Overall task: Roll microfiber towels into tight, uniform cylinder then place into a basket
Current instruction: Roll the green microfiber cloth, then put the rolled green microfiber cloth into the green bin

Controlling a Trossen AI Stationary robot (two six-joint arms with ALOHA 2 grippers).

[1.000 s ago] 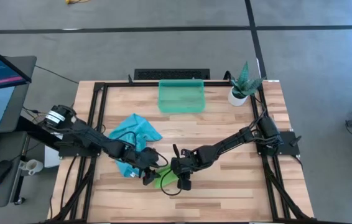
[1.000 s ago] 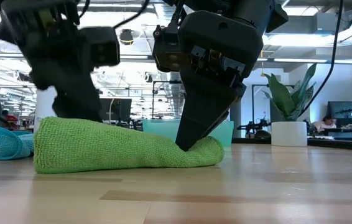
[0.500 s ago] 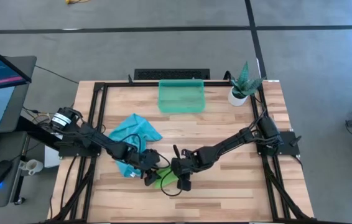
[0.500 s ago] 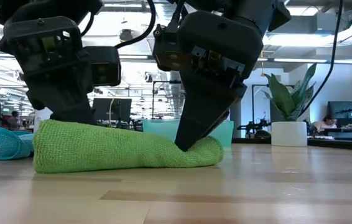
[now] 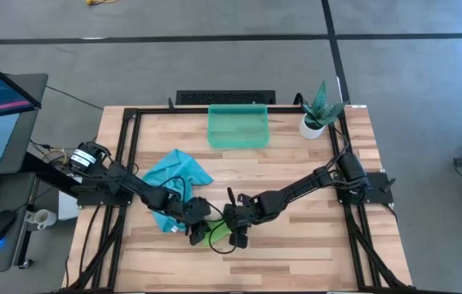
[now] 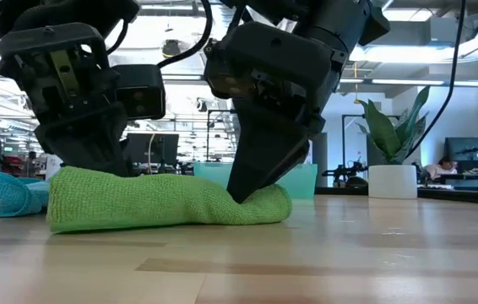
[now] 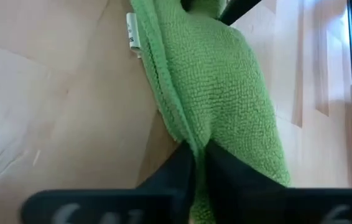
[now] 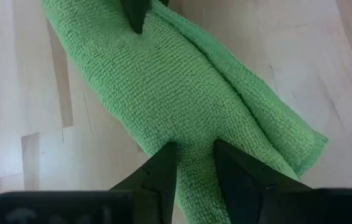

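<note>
Wooden planks of the bench point(image 5: 296, 253) run under both my arms, with a busy workshop visible beyond its far edge. Near the front edge, a little left of the middle, lies the lime green towel point(image 6: 163, 203), rolled into a rough cylinder on the wood. My left claw point(image 7: 194, 163) is clenched on one end of that roll, its fingers pinched tight over a fold of the fabric. My right claw point(image 8: 191, 155) grips the other end, fingers partly closed with a ridge of green cloth bunched between them. Just beyond my left arm, toward the left edge, the turquoise towel point(image 5: 178, 170) sits crumpled and unrolled. At the middle of the far edge stands the basket point(image 5: 237, 126), nothing showing inside it, well apart from both towels. A potted plant point(image 5: 317, 110) stands near the far right corner.
</note>
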